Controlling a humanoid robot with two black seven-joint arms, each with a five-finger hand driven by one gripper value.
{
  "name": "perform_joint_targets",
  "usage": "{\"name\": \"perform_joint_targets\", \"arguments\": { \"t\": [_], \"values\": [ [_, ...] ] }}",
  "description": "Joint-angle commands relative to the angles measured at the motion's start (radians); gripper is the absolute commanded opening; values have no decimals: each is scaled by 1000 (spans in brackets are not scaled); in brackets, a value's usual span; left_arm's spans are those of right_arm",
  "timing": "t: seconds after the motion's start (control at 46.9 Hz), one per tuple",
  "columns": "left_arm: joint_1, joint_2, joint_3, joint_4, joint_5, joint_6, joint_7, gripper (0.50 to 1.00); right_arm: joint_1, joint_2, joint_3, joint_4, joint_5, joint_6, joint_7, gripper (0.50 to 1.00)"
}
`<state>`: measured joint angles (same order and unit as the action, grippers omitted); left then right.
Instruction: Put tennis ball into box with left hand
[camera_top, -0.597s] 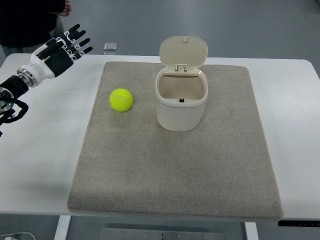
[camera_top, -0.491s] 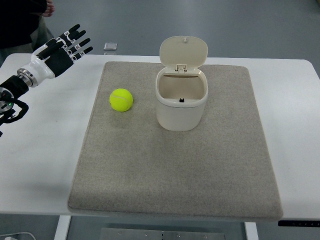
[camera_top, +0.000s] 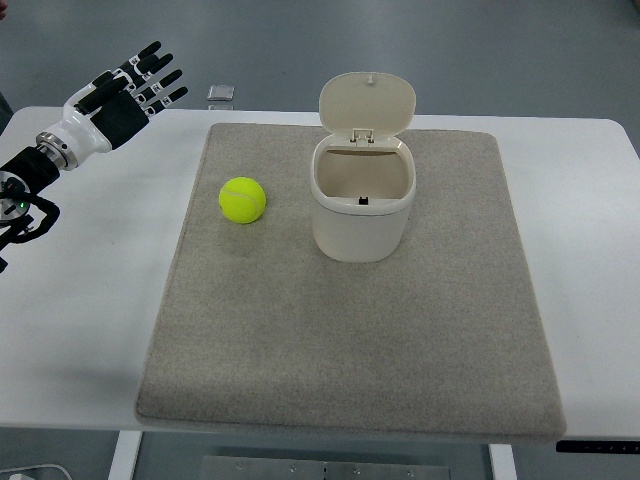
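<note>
Ball (camera_top: 242, 199) beside open box (camera_top: 362, 196)

Single top view, steep downward, over table (camera_top: 600, 250).

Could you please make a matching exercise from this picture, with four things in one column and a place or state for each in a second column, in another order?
Things:
1. tennis ball
2. box
3. left hand
4. mat

Places or states:
A. fingers spread, holds nothing, over the table's far left corner
B. grey, lies flat under the ball and the box
C. lid up, stands right of the ball
D. yellow-green, rests on the mat

Pairs: 1-D, 2-C, 3-A, 4-B
</note>
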<state>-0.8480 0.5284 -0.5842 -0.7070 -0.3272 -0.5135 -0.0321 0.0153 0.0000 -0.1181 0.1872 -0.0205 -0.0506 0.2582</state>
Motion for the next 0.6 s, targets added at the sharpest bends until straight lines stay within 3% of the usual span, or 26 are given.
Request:
{"name": "perform_joint_targets", "arguments": {
  "t": [0.0,0.149,0.363,0.576],
  "values": [
    [-2,4,3,3,3,-11,0,994,0,0,0,0,1,0,0,938],
    [-11,8,4,18,97,-25,-2,994,0,0,0,0,1,0,0,938],
    [-20,13,-85,32,577,-25,-45,994,0,0,0,0,1,0,0,938],
    [-20,102,-86,-61,825,-28,-120,994,0,0,0,0,1,0,0,938]
  ]
}}
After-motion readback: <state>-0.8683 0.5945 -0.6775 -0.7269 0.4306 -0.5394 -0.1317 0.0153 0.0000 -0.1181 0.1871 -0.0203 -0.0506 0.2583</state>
